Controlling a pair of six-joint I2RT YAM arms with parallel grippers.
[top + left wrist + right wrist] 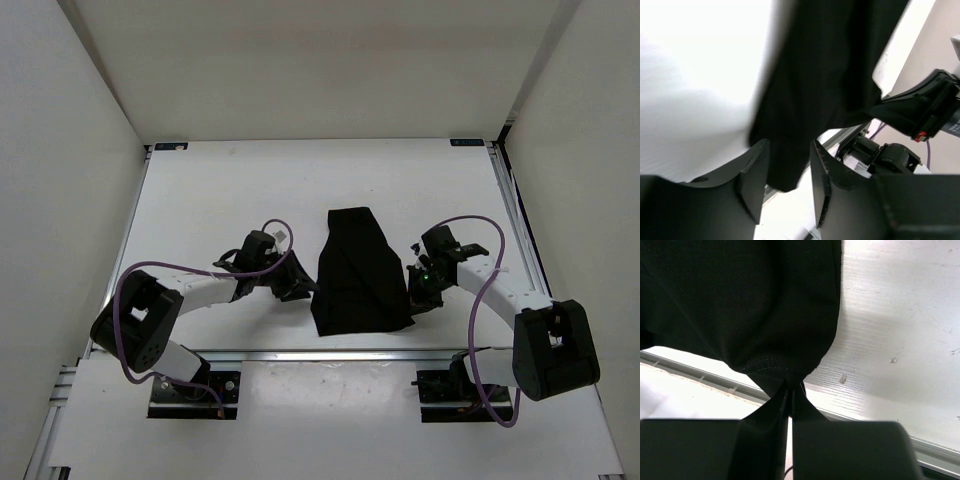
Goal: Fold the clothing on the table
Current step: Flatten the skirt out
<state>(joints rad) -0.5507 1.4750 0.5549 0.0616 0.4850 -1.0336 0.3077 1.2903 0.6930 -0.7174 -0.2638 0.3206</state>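
Note:
The clothing point(358, 275) is a black garment lying bunched near the front middle of the white table point(230, 190), narrower at its far end. My left gripper point(300, 290) is at its lower left edge. In the left wrist view the jaws point(790, 150) stand apart, and a hanging corner of the clothing point(825, 65) dips between them without being pinched. My right gripper point(418, 290) is at the lower right corner. In the right wrist view its fingers point(791, 387) are closed tight on a hemmed corner of the clothing point(740, 300), lifting it off the table point(890, 340).
A metal rail point(330, 353) runs along the near table edge, just below the garment. Black corner marks point(170, 146) sit at the far corners. White walls enclose the table on three sides. The right arm point(920, 110) shows in the left wrist view.

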